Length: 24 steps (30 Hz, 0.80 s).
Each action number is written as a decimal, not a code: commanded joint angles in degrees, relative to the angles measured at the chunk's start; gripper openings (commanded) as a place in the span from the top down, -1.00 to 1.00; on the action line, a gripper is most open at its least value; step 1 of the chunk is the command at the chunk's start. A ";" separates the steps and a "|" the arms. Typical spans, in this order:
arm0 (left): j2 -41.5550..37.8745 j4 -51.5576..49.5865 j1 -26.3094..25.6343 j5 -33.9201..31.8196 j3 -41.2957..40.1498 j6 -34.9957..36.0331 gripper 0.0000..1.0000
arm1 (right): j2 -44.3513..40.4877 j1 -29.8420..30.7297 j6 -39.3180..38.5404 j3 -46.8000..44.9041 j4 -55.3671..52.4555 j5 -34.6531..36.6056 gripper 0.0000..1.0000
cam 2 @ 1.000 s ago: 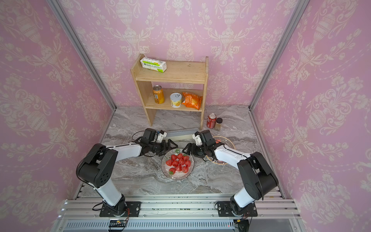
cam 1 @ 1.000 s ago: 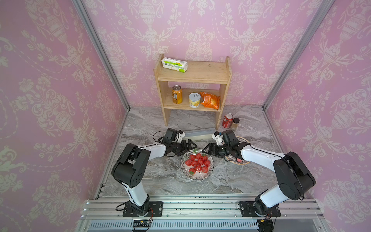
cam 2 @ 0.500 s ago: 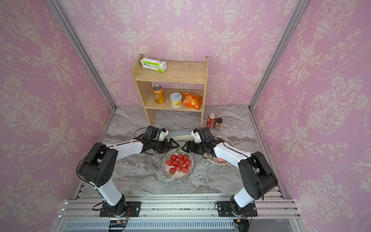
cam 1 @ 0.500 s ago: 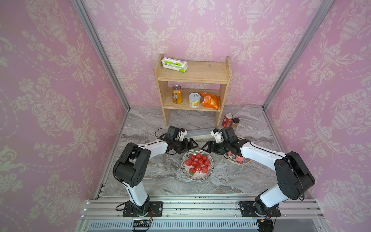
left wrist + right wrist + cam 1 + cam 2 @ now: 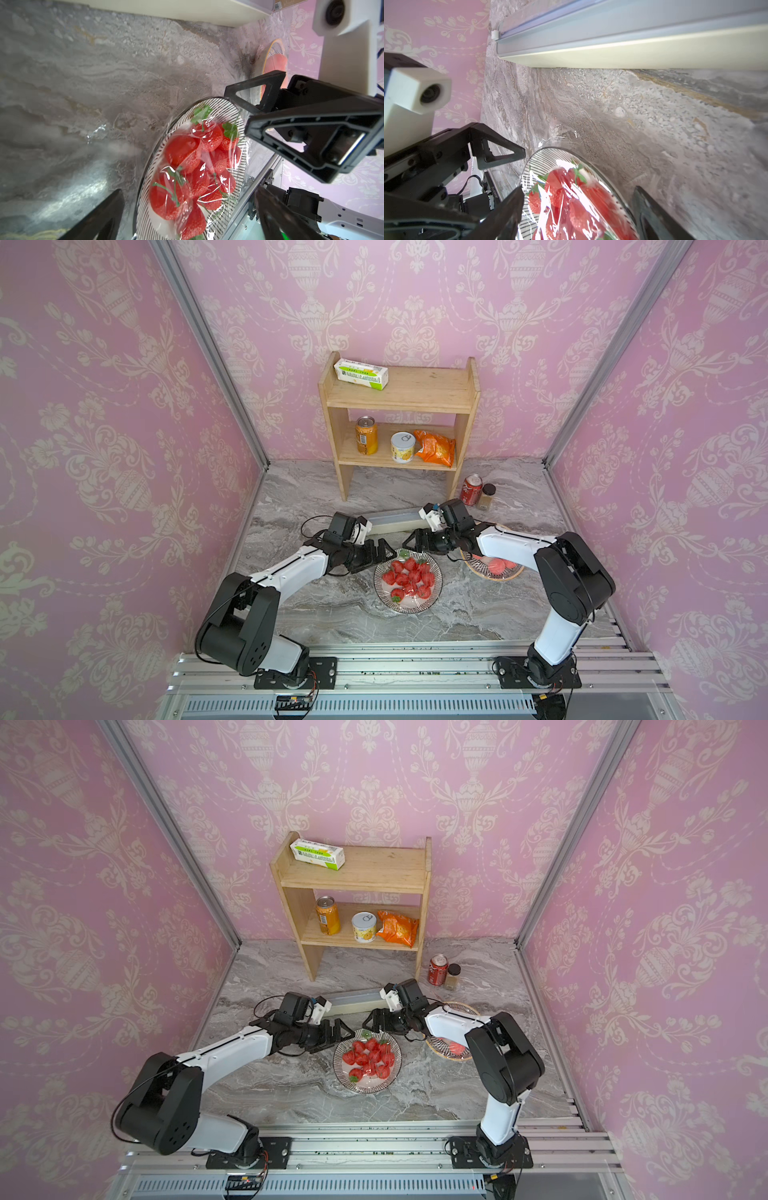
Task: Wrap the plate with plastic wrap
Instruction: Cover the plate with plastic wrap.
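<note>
"Where's the wrap (image 5: 204, 137)?"

"Draped over the strawberries (image 5: 409, 578) on the striped plate (image 5: 411, 608), near the middle of the table (image 5: 316, 614). It's crinkled and catching the light. A loose scrap of its edge lies on the table just past the rim, on the side facing the box (image 5: 395, 520)."

"And the box?"

"Lying flat behind the plate, towards the back wall, with an arm's wrist by each end."

"What are the arms doing?"

"Both reach in low from the front rail. The left fingers (image 5: 383, 551) are at the plate's far-left rim, spread wide with nothing held. The right fingers (image 5: 412, 543) are at the far rim next to them, pointing towards the left ones, also parted and gripping nothing. The two sets of tips are near each other but apart."

"Are they touching the plate?"

"I can't tell. They're just beside the rim, above its edge."

"Anything else around?"

"A second dish (image 5: 492, 568) with pinkish fruit sits to the right of the plate, partly under the right arm. Behind that are a red can (image 5: 471, 489) and a small jar (image 5: 487, 495), side by side. A wooden shelf (image 5: 399, 393) stands against the back wall. It has a white-and-green carton (image 5: 360, 374) on top, and an orange can (image 5: 366, 435), a tin (image 5: 403, 447) and an orange bag (image 5: 434, 448) on the lower board."
</note>
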 commanded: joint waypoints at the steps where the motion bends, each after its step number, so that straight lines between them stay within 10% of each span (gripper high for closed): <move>1: -1.77 -0.18 -0.61 2.63 -2.53 -3.65 -0.98 | 1.18 0.58 -0.52 0.22 0.47 -1.45 -0.67; 24: 4.00 16.94 -6.30 6.69 -3.71 -16.64 -0.98 | -1.07 0.97 7.98 -6.62 8.02 -5.47 -0.67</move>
